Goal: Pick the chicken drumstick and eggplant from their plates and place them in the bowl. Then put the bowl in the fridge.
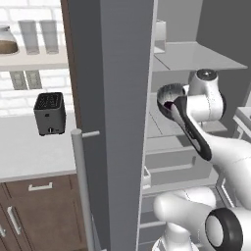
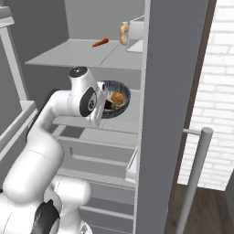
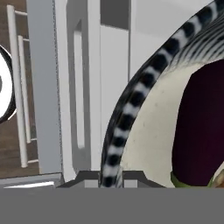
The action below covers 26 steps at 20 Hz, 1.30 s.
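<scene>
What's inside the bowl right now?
In the bowl, held tilted in the open fridge, the golden drumstick shows, with the dark-purple eggplant beside it. The rim and the robot's hand cover the bowl's bottom and most of the eggplant.

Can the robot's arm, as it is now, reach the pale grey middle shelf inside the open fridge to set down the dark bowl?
Probably yes. The grey metallic fridge stands open, and the dark round bowl is already inside it above the pale grey middle shelf, with nothing between them.
</scene>
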Motion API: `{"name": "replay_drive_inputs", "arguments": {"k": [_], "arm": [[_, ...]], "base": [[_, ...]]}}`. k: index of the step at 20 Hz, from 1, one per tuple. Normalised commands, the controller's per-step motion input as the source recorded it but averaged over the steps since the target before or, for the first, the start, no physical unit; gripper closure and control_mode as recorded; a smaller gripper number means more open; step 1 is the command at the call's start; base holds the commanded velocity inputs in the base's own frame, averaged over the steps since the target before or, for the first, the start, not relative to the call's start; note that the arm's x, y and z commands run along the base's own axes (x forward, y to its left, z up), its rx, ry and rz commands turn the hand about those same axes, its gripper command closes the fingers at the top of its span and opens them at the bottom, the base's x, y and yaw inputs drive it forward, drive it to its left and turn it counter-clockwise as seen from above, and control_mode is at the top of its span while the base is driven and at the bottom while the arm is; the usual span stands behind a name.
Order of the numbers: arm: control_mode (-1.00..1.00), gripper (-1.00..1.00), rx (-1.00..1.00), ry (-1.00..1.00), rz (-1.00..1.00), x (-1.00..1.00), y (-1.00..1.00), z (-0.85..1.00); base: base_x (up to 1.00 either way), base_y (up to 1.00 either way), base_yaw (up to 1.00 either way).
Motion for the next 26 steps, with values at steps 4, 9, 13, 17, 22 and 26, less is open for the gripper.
{"name": "replay_drive_inputs", "arguments": {"k": [4,9,13,17,22,26], "arm": [[-1.0,1.0,0.02,-0.11,0.04,0.1,-0.05,0.0],[-1.0,1.0,0.02,0.04,0.0,0.66,-0.2,-0.32],[-1.0,1.0,0.03,0.13,0.04,0.82,-0.07,-0.56],[-1.0,1.0,0.04,0.01,0.09,0.78,0.0,-0.45],[-1.0,1.0,0.06,0.01,0.08,0.83,0.0,-0.1],[-1.0,1.0,0.02,0.05,0.03,0.76,0.0,0.0]], "base": [[0.0,0.0,0.0],[0.0,0.0,0.0],[0.0,0.0,0.0],[0.0,0.0,0.0],[0.0,0.0,0.0],[0.0,0.0,0.0]]}}
